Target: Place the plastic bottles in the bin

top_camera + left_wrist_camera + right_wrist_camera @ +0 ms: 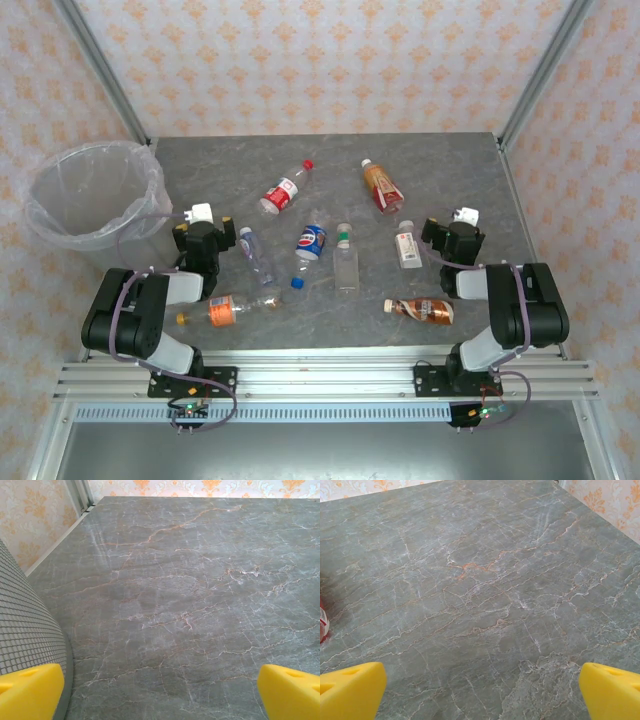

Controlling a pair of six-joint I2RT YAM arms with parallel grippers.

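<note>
Eight plastic bottles (311, 243) lie on their sides, scattered across the middle of the table (440, 160), so the first pick is judged not yet made. The bin (95, 195), lined with a crinkled clear bag, stands at the table's left edge, just beside the left gripper (160, 692). Its yellow fingers (30, 690) are spread wide with nothing between them. The right gripper (480, 692) is likewise spread and empty over bare table.

The clear white-capped bottle (256, 255), nearest the left gripper, is probably best taken first. The jaws should be set across its long axis, at mid-body, and closed gently, since such thin, round bottles are likely to roll or buckle. It should be lifted above the bin's rim and let go only once it is well over the bag. The brown-labelled bottle (422, 310) and the others on the right are judged harder to carry, as the bin is well apart from that arm.

The tabletop is a smooth grey marble pattern with pale and rust-coloured veins. It is enclosed by cream wallpaper with an orange floral motif and by aluminium posts (100, 65). A slotted aluminium rail (320, 380) at the near edge carries both arm bases.
</note>
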